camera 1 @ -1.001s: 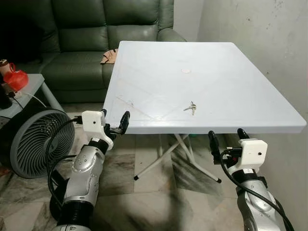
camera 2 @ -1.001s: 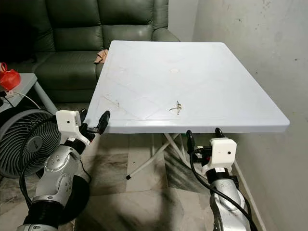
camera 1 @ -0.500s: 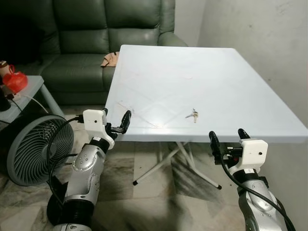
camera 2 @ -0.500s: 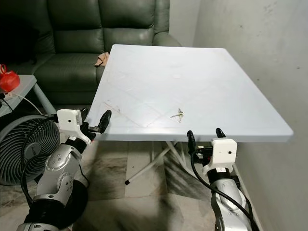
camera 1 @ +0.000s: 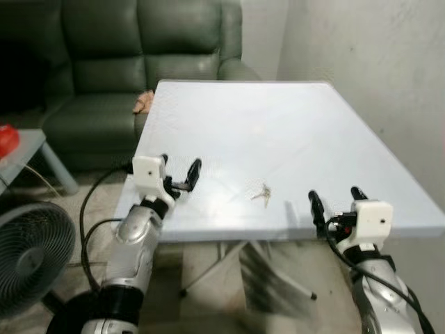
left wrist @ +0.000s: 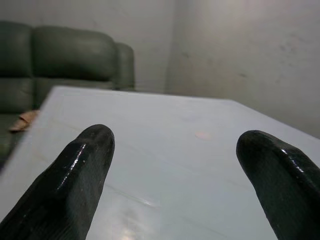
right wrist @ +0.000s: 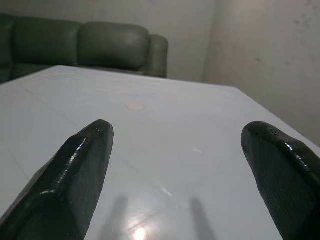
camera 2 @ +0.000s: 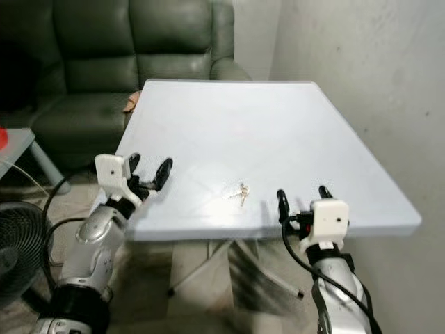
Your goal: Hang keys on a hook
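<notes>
- At our far left a fan (camera 1: 28, 250) stands on the floor, with a green sofa (camera 1: 104, 76) behind it, beyond the counter's far-left corner.
- Our left hand (camera 1: 179, 175) hovers over the near-left part of the white counter (camera 1: 278, 118), its two black fingers (left wrist: 70, 180) spread wide and holding nothing.
- The keys (camera 1: 262, 195) lie flat on the counter close to its near edge, between our two hands, to the right of the left one and apart from it.
- The bunch is small and blurred; we judge its long axis to run roughly from far-left to near-right, but cannot tell which end carries the ring.
- Our right hand (camera 1: 335, 201) sits at the near edge, fingers wide apart and empty; the keys lie to its left and slightly further in.
- We judge the right hand the nearer of the two, so it would reach left and forward to pick them up.
- We see no hook here.
</notes>
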